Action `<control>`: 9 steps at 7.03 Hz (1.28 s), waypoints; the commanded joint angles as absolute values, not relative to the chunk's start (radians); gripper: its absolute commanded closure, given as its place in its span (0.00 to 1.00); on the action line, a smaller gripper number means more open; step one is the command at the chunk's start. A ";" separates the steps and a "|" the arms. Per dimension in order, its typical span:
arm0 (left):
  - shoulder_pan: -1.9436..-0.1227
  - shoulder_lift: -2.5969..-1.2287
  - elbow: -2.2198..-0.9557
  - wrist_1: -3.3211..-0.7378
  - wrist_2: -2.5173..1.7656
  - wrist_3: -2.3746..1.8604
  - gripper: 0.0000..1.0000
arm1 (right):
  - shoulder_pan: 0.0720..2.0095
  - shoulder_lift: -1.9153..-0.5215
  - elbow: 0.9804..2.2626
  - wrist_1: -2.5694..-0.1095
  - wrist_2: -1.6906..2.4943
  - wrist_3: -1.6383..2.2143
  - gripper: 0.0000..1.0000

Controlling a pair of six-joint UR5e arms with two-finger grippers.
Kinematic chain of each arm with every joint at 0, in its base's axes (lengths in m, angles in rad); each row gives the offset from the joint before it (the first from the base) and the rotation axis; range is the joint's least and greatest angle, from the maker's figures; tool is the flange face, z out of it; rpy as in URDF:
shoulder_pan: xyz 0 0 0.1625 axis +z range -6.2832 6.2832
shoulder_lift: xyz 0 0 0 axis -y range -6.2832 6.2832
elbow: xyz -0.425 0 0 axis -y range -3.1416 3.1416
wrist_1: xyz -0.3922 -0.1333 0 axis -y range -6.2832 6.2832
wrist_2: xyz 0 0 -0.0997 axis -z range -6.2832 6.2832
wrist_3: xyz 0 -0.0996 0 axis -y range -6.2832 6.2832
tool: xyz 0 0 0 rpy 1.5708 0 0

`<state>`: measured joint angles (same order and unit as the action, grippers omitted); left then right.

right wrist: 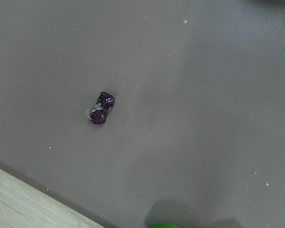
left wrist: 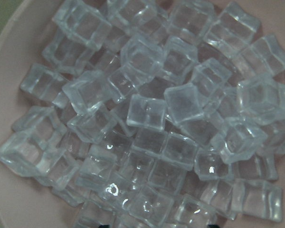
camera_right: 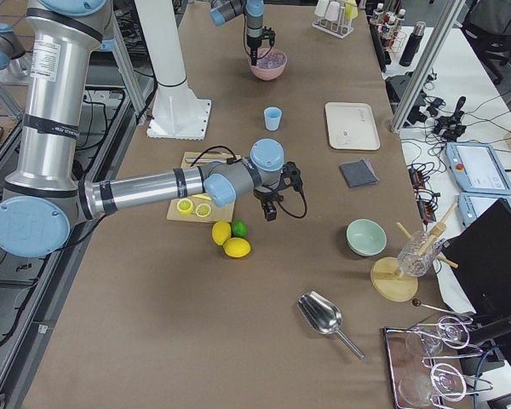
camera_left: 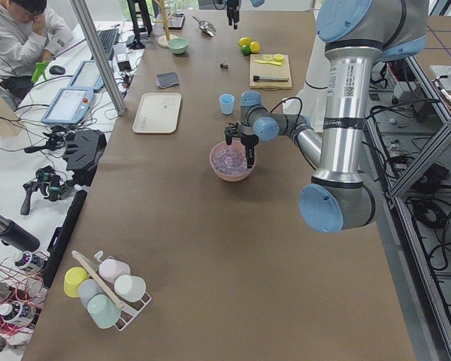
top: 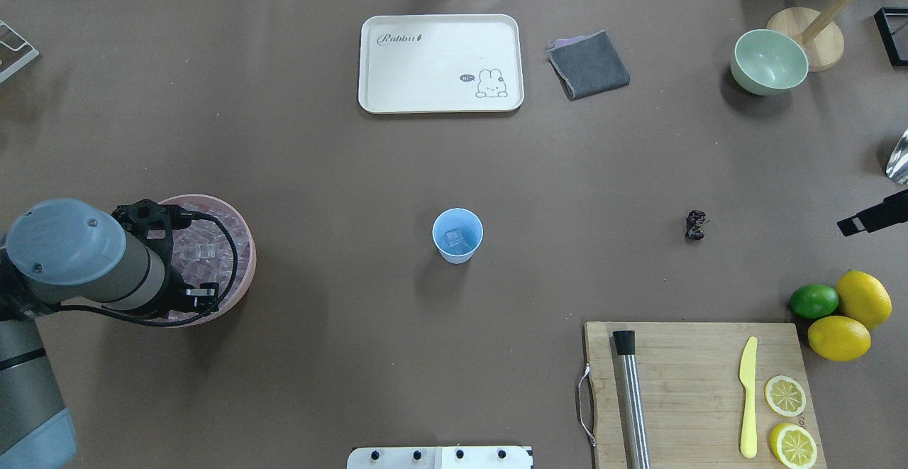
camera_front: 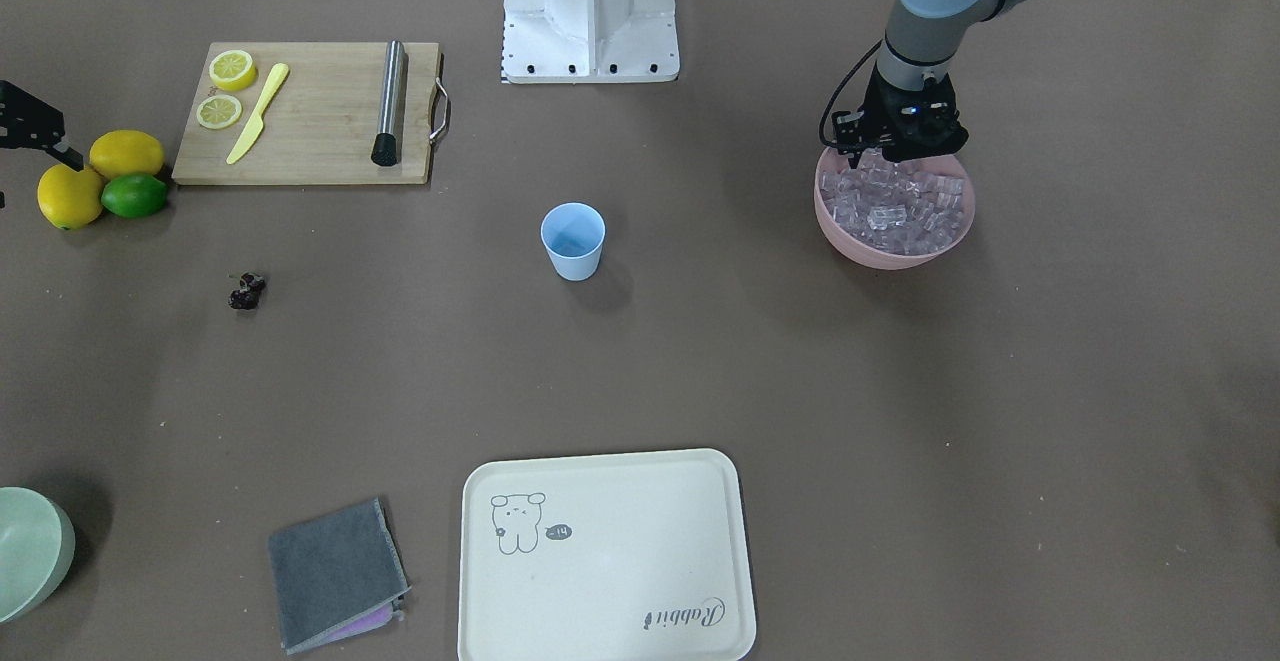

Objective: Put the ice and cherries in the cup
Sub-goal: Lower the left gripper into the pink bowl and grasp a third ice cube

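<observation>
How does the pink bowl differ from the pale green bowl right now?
The pink bowl is heaped with ice; the green bowl looks empty. The left gripper hangs over the pink bowl; no arm is near the green bowl. The pink bowl sits on the robot's left, the green bowl far right beside a wooden stand. Both stand upright on the table.

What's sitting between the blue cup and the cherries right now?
Nothing: in the overhead view, only bare brown table separates the cup from the cherries.
</observation>
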<state>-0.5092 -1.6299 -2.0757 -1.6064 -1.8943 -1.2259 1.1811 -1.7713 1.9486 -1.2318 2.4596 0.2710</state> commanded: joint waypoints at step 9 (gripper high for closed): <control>-0.646 -1.905 -2.123 -1.481 -2.069 -1.218 1.00 | 1.180 -1.781 1.956 -1.233 2.464 0.273 0.03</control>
<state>-0.6338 -1.7595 -2.1502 -1.5482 -2.0549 -1.2144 1.1808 -1.7822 1.9557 -1.2326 2.4648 0.2725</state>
